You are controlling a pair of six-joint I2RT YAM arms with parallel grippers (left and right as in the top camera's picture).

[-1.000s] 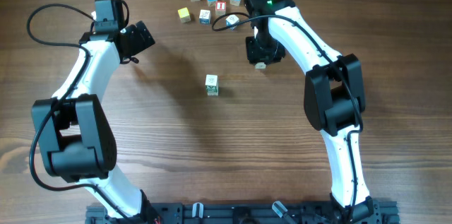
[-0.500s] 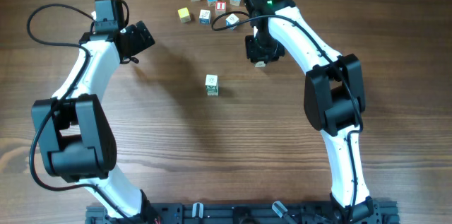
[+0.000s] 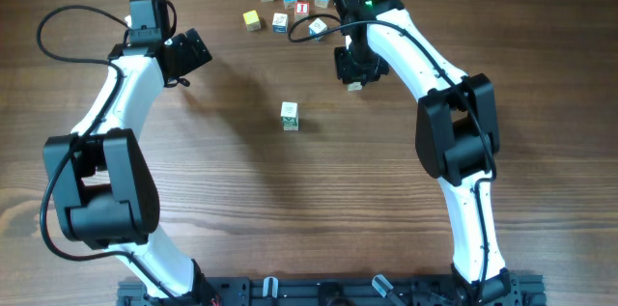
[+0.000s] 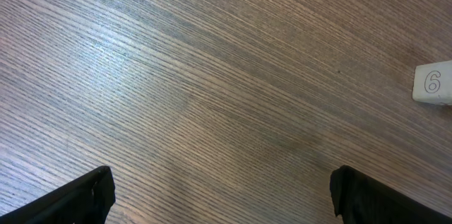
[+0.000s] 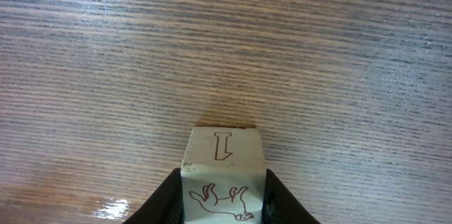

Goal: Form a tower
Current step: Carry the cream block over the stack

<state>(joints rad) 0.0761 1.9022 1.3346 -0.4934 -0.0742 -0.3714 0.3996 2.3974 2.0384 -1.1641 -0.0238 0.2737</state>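
Observation:
The tower [image 3: 290, 116] is a small pale stack with green prints, standing alone in the middle of the table. My right gripper [image 3: 355, 82] is to its upper right, shut on a pale cube [image 5: 224, 171]. That cube carries a brown "1" and a brown animal outline, and a black finger [image 5: 164, 199] presses each side. It sits at or just above the wood; I cannot tell which. My left gripper [image 3: 190, 52] hangs far to the tower's left, open [image 4: 222, 189] with bare wood between its fingers.
Several loose coloured letter cubes [image 3: 290, 2] lie scattered along the back edge, just behind the right gripper. A pale cube with an outlined "6" [image 4: 432, 84] shows at the right edge of the left wrist view. Both arms flank the middle.
The right gripper's jaws have closed onto the pale cube and shifted slightly toward the back. The left arm and the tower have not moved.

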